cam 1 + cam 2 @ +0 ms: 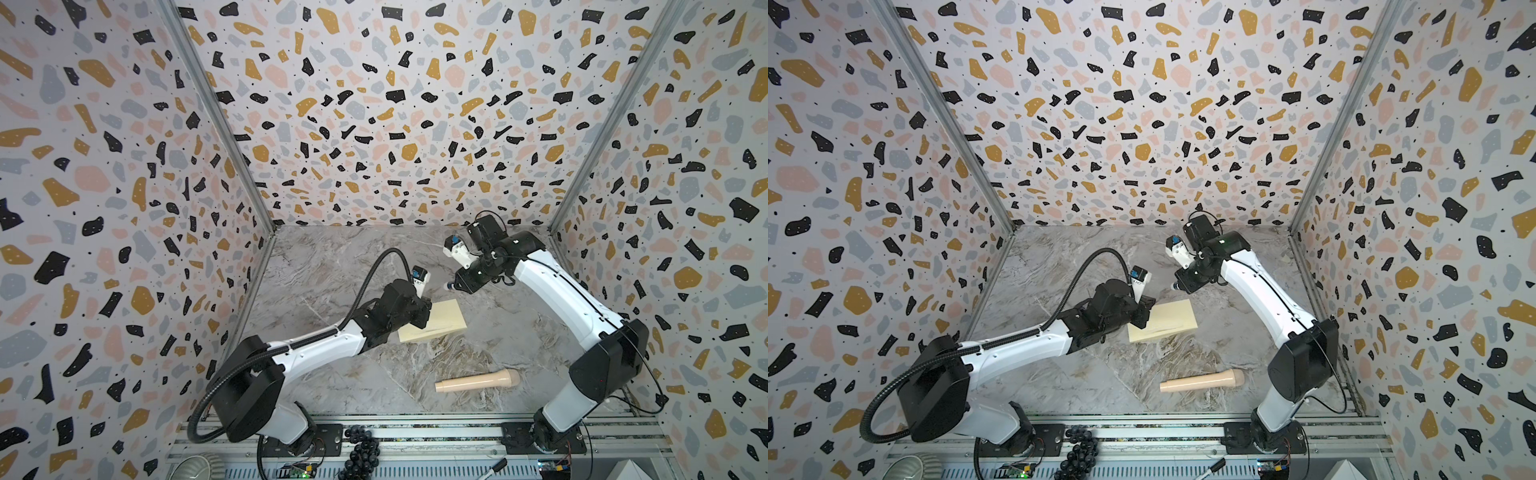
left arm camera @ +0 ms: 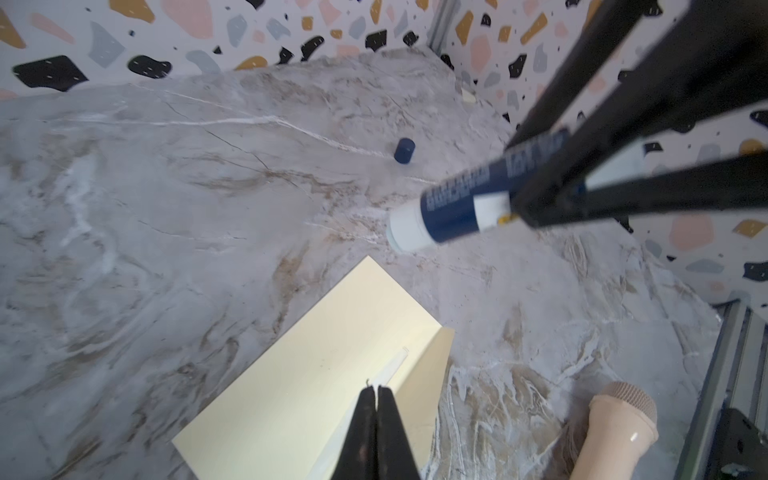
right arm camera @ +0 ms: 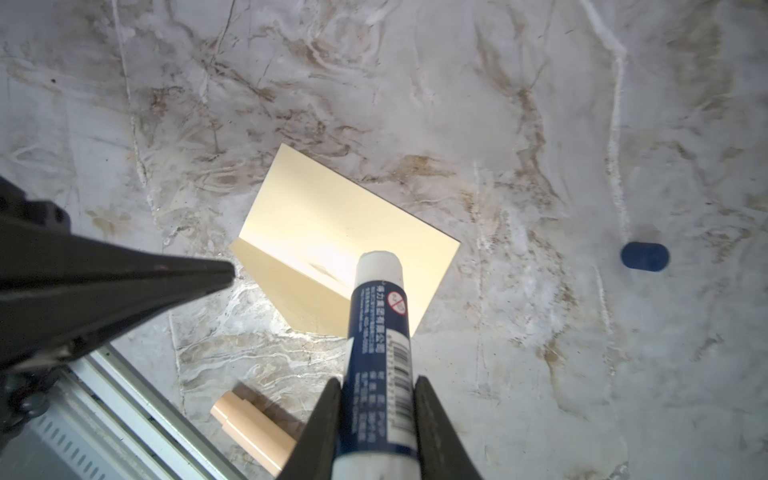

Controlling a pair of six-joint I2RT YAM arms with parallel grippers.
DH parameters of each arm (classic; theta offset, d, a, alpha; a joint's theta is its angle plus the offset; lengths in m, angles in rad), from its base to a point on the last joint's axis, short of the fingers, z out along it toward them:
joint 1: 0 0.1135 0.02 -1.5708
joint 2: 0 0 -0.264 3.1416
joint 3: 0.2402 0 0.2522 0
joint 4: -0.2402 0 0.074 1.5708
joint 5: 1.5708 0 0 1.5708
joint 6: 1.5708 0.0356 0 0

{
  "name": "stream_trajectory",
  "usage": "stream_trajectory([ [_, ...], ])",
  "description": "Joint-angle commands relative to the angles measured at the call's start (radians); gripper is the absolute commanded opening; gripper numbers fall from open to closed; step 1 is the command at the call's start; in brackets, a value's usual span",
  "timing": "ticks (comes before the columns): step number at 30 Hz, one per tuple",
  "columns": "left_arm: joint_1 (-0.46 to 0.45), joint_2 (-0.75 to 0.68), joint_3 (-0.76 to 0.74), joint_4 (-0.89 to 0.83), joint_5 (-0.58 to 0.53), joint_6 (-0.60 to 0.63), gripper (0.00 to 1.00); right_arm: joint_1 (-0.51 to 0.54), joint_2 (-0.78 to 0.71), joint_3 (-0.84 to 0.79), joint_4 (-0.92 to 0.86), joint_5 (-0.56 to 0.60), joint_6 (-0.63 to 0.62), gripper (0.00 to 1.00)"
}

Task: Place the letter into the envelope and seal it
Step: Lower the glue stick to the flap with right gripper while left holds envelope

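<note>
Left pincer [image 2: 377, 390]: jaws pressed together, empty; tips well above the envelope.
Envelope [image 1: 436, 322]: flat on the bench [image 1: 332, 270], flap [image 2: 428, 386] open (ready for glue).
Letter: not visible; probably already inside.
Right pincer [image 3: 376, 382]: clamped on an uncapped glue stick [image 3: 376, 299], tip poised above the flap.
Cap [image 3: 645, 256]: lying well apart on the bench.

Left arm [image 1: 316, 349], right arm [image 1: 552, 291]: glossy white shell links, bulky matte black joint housings, small dark screws dotting the shells. Black ribbed conduit [image 1: 370, 278] on the left arm only. Wrist camera pods [image 1: 419, 279] white with a blue insert. Left end effector [image 2: 376, 388], right end effector [image 3: 376, 381]: black tapered fingers.
</note>
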Motion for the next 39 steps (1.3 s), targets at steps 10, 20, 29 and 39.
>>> stream_trajectory([
  [10, 0.131, 0.040, -0.124, 0.054, 0.144, -0.083, 0.00, 0.139, 0.226, 0.143, -0.177, 0.034, 0.024, 0.00],
  [20, 0.116, 0.123, -0.168, 0.088, 0.180, -0.056, 0.00, 0.142, 0.287, 0.190, -0.181, 0.045, 0.043, 0.00],
  [29, 0.056, 0.130, -0.239, 0.073, 0.128, -0.041, 0.00, 0.147, 0.309, 0.176, -0.197, 0.047, 0.040, 0.00],
  [39, 0.049, 0.121, -0.329, 0.114, 0.117, -0.054, 0.00, 0.172, 0.358, 0.192, -0.218, 0.071, 0.059, 0.00],
])
